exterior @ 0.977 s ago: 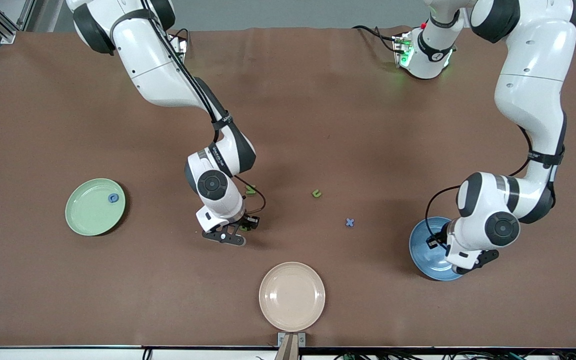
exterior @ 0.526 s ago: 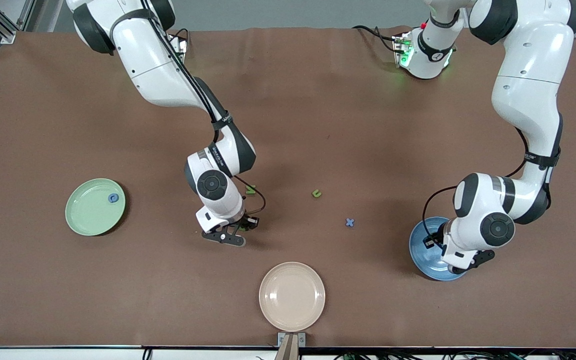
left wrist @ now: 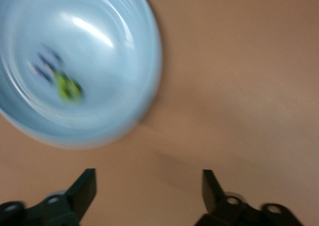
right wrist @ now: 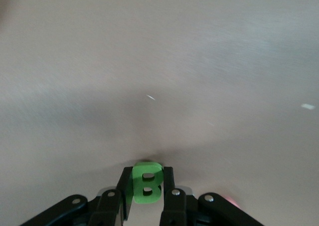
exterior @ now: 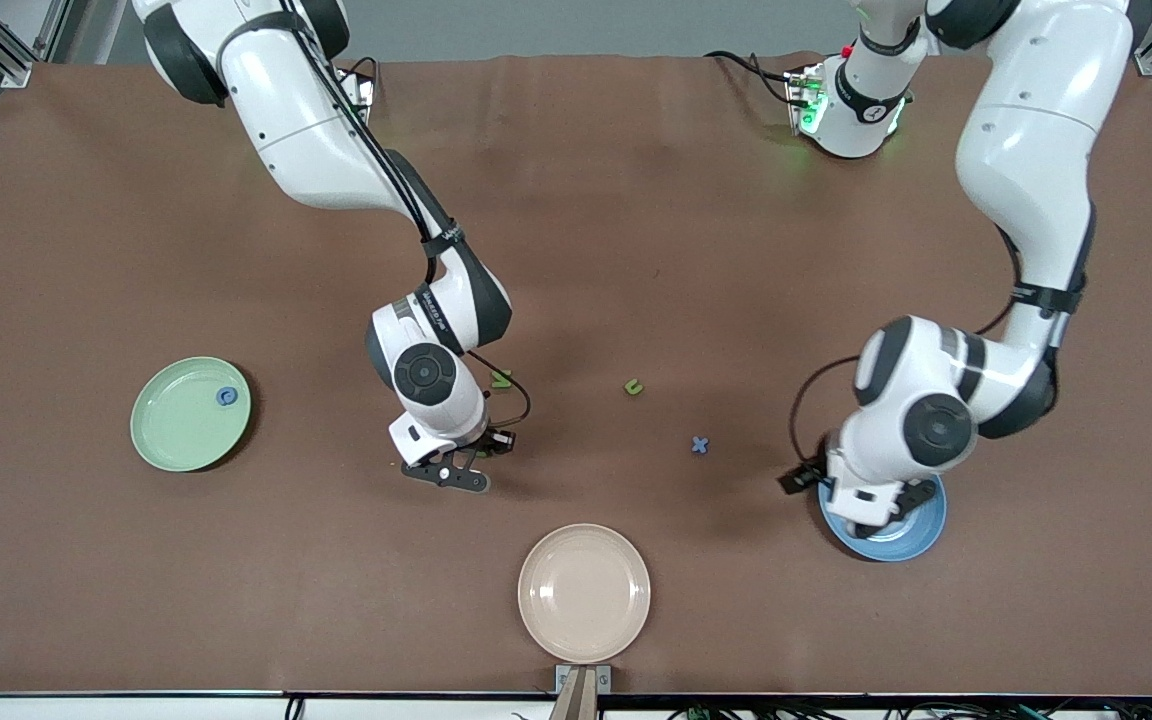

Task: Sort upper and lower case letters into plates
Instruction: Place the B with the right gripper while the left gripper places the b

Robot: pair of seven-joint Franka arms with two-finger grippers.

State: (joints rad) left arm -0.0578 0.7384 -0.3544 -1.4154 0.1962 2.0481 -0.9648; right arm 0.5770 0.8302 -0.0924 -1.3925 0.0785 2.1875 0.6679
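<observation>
My right gripper [exterior: 461,466] is low at the table's middle, shut on a green letter B [right wrist: 146,187] that stands upright between its fingers [right wrist: 167,186]. My left gripper [exterior: 894,506] is open and empty, in the air over the edge of the blue plate [exterior: 898,546] nearest the right arm's end. In the left wrist view the blue plate [left wrist: 124,61] holds a green letter [left wrist: 68,89] and a bluish letter [left wrist: 45,66]. The mint green plate [exterior: 176,425] holds a blue letter [exterior: 226,397]. Two green letters [exterior: 502,379] [exterior: 633,387] and a blue x [exterior: 700,445] lie on the table.
A cream-beige plate [exterior: 584,592] lies by the table's edge nearest the front camera. The brown table top [exterior: 636,230] stretches between the arms' bases.
My left arm has shifted up and a little toward the table's middle, still covering much of the blue plate. My right gripper has hardly moved.
</observation>
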